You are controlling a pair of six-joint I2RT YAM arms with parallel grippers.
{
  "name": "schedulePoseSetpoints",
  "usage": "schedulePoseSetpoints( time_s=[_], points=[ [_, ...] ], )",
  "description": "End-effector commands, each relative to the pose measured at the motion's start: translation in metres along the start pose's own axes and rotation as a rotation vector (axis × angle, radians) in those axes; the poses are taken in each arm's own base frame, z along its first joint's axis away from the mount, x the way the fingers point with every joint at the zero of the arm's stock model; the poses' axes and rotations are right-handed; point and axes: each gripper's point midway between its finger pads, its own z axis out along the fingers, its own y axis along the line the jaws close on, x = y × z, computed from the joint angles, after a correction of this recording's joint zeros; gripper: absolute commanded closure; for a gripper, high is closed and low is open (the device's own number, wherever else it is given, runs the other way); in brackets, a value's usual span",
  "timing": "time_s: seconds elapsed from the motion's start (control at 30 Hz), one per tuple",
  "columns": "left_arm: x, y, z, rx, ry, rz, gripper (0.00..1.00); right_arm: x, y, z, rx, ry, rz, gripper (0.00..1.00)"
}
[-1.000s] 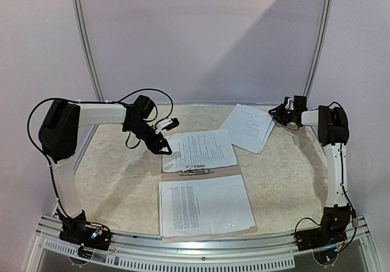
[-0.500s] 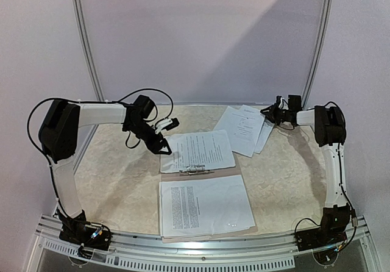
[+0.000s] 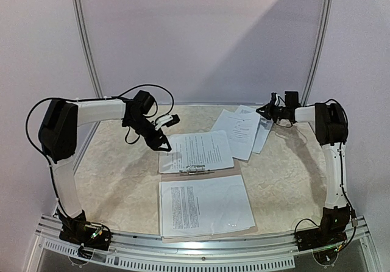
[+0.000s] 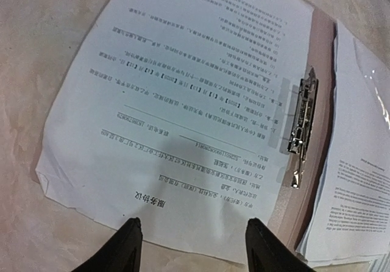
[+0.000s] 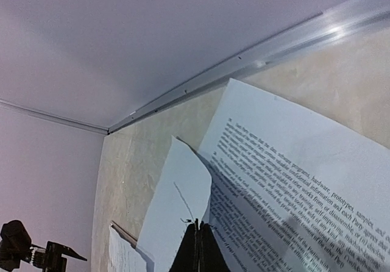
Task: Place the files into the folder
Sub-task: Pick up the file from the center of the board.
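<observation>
**Left gripper [image 3: 163,144] open over the folder [image 3: 228,173], right gripper [image 3: 262,110] nipping one of the files [image 3: 239,132]**

The folder lies open and flat at the near middle of the worktop [image 3: 286,174]. Its near half carries a printed sheet [image 3: 204,205] under a glossy sleeve [image 3: 234,223]. The metal clip [image 3: 196,169] sits at the fold, and a second sheet [image 3: 200,151] covers the far half. The left gripper hangs over that sheet's left corner, jaws apart, holding nothing. Farther right, the loose files lie fanned just beside the folder. The right gripper, fingers together, pinches the top one at its far edge.
</observation>
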Motion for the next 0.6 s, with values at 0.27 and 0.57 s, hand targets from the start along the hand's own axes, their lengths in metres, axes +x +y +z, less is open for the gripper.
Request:
schedulePoseSetpoints(
  time_s=[0.27,0.57],
  points=[
    [0.006,0.004,-0.023,-0.108,0.046,0.085,0.39,-0.062,0.184,-0.141,0.090,-0.298,-0.444,1.00],
    [0.053,0.081,-0.008,-0.481,0.224,0.078,0.48,-0.015,0.263,-0.174,0.083,-0.240,-0.648,1.00]
  ],
)
